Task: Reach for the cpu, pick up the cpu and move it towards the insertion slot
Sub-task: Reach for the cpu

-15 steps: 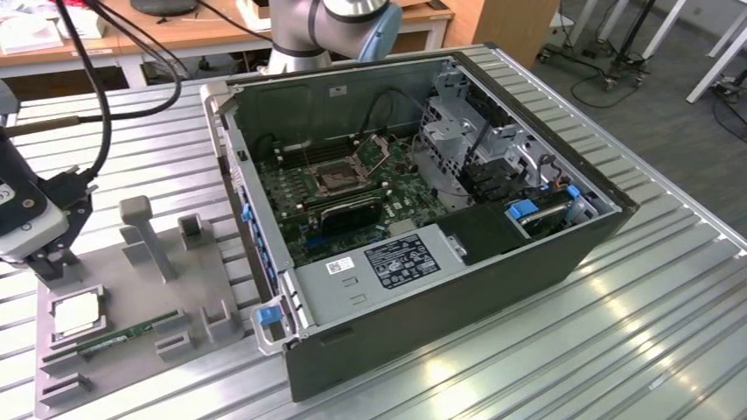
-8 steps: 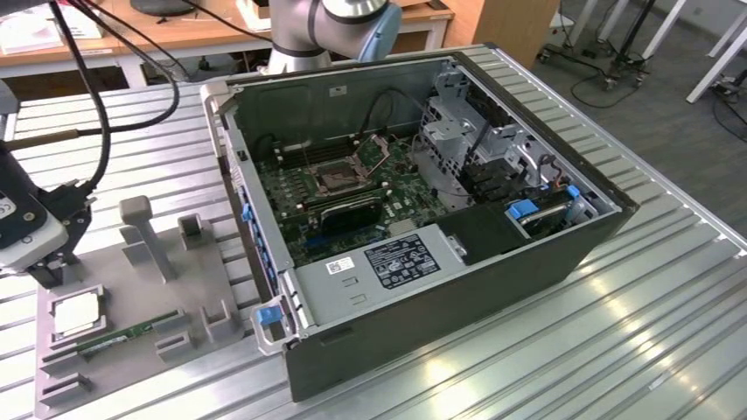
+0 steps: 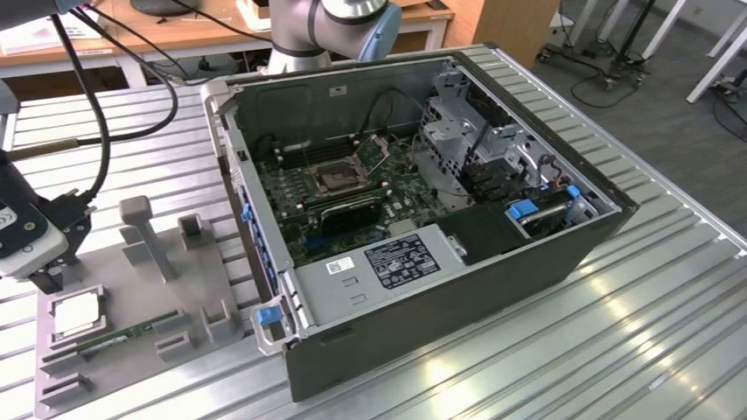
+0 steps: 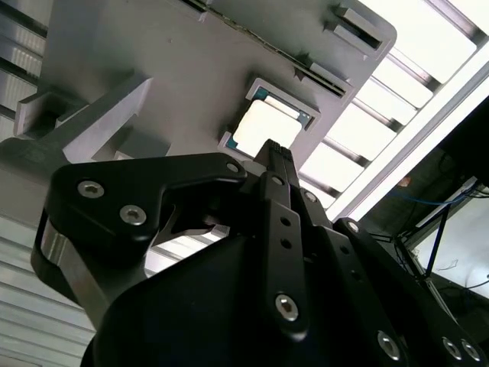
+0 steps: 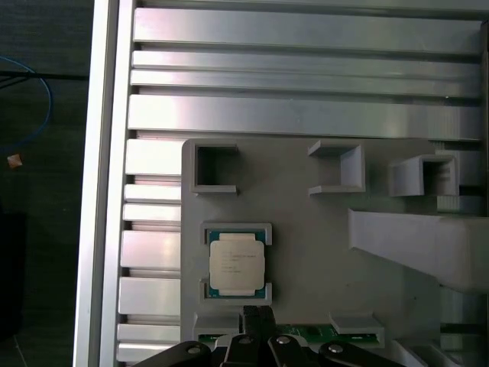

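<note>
Your gripper [image 5: 258, 315] hung just short of the cpu [image 5: 238, 264] — fingers drawn together, gripping nothing. The cpu lay flat beyond the fingertips in the grey fixture's [image 5: 313, 260] corner nest — presumably kept square for pickup.

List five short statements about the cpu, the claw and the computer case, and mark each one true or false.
1. The cpu lies in a pocket of the grey fixture tray. True.
2. The claw is gripping the cpu. False: the cpu lies free in the tray, and the claw hangs close beside it.
3. The insertion slot sits on the board inside the computer case. True.
4. The computer case is closed by a side panel. False: it is open, and the board inside shows.
5. A green memory stick lies in the tray near the cpu. True.
</note>
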{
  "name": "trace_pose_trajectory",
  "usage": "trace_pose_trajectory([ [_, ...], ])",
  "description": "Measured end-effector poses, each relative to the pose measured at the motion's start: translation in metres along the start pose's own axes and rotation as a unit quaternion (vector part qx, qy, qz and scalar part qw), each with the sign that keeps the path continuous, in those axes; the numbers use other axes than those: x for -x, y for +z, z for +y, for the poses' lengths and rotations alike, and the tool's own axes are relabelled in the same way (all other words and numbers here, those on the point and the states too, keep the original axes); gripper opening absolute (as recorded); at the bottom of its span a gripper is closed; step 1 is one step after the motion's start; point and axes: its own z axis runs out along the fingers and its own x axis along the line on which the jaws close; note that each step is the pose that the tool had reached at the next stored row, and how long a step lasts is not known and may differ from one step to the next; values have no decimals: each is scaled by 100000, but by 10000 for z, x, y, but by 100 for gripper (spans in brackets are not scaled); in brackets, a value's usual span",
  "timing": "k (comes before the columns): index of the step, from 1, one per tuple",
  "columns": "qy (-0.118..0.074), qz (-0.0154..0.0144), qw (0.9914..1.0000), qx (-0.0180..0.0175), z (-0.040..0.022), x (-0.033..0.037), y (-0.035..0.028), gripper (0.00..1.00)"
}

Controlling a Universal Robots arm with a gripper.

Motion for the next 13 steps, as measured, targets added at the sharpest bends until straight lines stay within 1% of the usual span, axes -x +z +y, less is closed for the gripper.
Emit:
trace_pose_trajectory([
  [10, 0, 8, 100000, -13, -1, 0, 22, 11],
  [12, -1, -2, 100000, -37, -2, 0, 51, 11],
  [13, -2, -1, 100000, -39, -2, 0, 51, 11],
])
